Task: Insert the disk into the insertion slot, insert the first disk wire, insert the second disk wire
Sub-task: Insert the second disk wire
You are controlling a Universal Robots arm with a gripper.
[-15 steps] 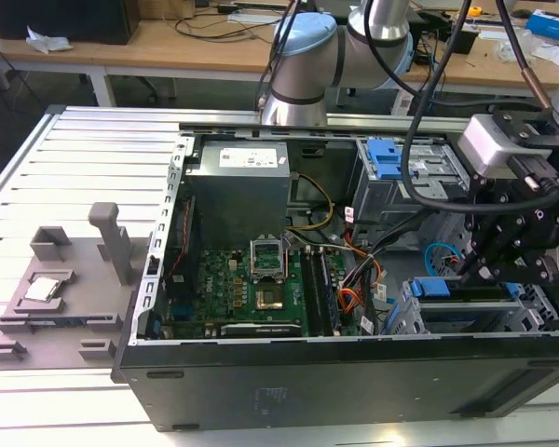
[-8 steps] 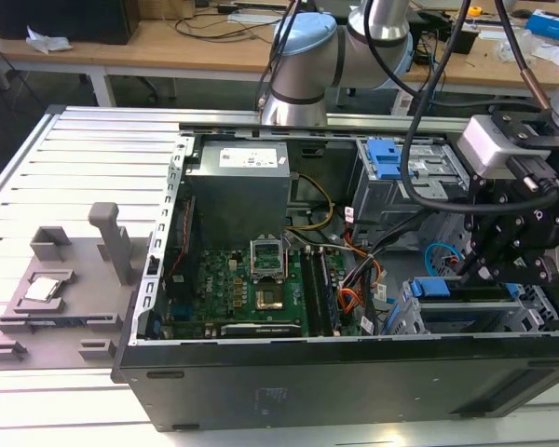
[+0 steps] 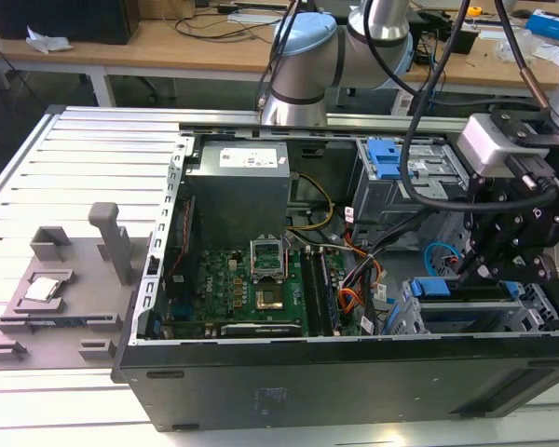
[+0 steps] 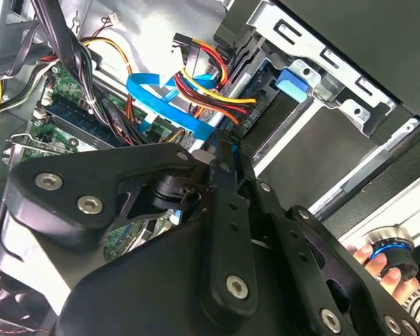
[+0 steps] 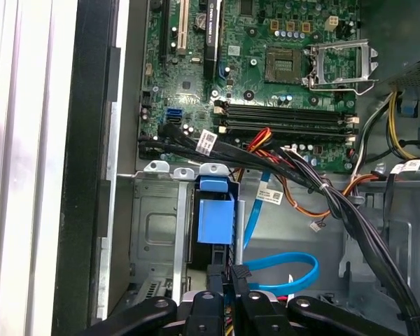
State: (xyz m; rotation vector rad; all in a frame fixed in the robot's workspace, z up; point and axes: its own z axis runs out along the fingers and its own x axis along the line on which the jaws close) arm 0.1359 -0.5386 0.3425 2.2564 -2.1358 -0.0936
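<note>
We see the fingers (image 5: 232,280) drawn narrow, pinching a black plug at the disk's (image 5: 215,220) blue carrier end, which sits in the insertion slot (image 5: 154,224) at lower centre of the first wrist view. The second wrist view adds a person's hand (image 4: 381,269) at lower right

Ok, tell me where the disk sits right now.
The disk sits inside the insertion slot at the exterior view's lower right, directly below the gripper.
</note>
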